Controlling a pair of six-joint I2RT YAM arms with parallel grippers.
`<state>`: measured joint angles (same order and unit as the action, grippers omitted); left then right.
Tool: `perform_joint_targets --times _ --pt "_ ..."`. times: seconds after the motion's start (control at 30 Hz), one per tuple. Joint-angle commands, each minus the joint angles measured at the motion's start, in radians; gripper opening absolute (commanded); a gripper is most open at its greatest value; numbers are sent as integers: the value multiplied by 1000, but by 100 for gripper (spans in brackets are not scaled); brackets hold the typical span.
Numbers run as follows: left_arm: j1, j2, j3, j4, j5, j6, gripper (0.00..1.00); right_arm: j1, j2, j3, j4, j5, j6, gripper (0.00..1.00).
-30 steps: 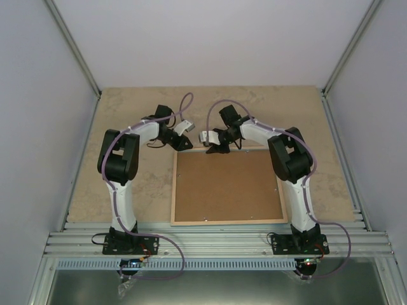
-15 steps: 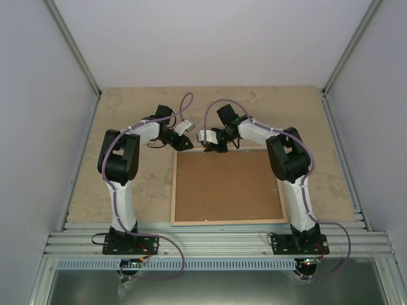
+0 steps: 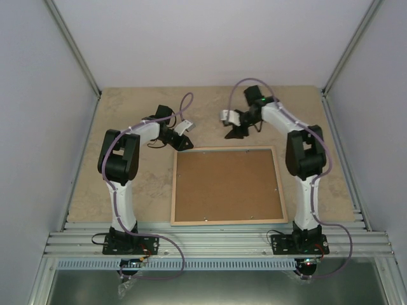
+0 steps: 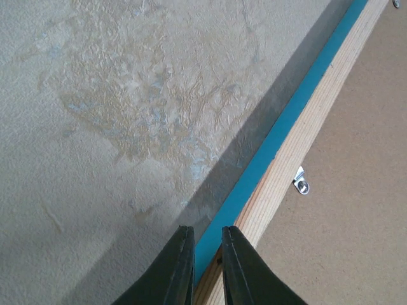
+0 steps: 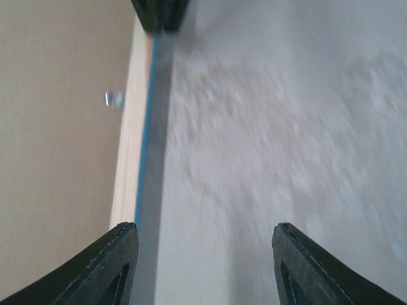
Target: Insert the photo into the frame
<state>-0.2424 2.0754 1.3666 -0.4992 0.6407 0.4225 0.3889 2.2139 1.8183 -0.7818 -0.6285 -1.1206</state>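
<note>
Left jaws grip frame's far edge, right jaws empty; frame (image 3: pixel 227 222) face down toward surface's (image 3: pixel 127 108) near edge, photo unseen.
Backing (image 3: pixel 226 185) on, so clips (image 4: pixel 301 184) likely need fastening next; left jaws nearly closed, right jaws wide apart.

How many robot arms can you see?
2. The left arm bends toward the frame's far left corner; the right arm stands at its right side, reaching beyond its far edge. None seem hidden.

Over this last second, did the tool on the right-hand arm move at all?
Yes. The right tool has swung off the frame's far edge, toward the back wall and slightly right; the frame lies where it was.
</note>
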Motion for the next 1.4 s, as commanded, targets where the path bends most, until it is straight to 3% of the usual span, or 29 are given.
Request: perform_joint_targets --times 0.0,0.23,0.6,0.93,1.17,1.37 --pt "-14 64 -41 -26 -115 -1 15 -134 -76 -67 -157 -5 -152 59" --pt "-14 63 -44 -23 -119 -7 15 -239 -107 -197 -144 56 -277 54" --pt "-15 61 -48 -15 -125 -15 16 -219 -93 -337 -57 110 -298 50" --pt "-14 55 -56 -7 -128 -16 16 -192 -67 -371 25 205 -251 24" --pt "-15 54 -59 -2 -131 -22 15 -172 -58 -404 45 218 -207 13" --pt "-15 54 -61 1 -134 -27 15 -139 -93 -462 65 200 -188 16"
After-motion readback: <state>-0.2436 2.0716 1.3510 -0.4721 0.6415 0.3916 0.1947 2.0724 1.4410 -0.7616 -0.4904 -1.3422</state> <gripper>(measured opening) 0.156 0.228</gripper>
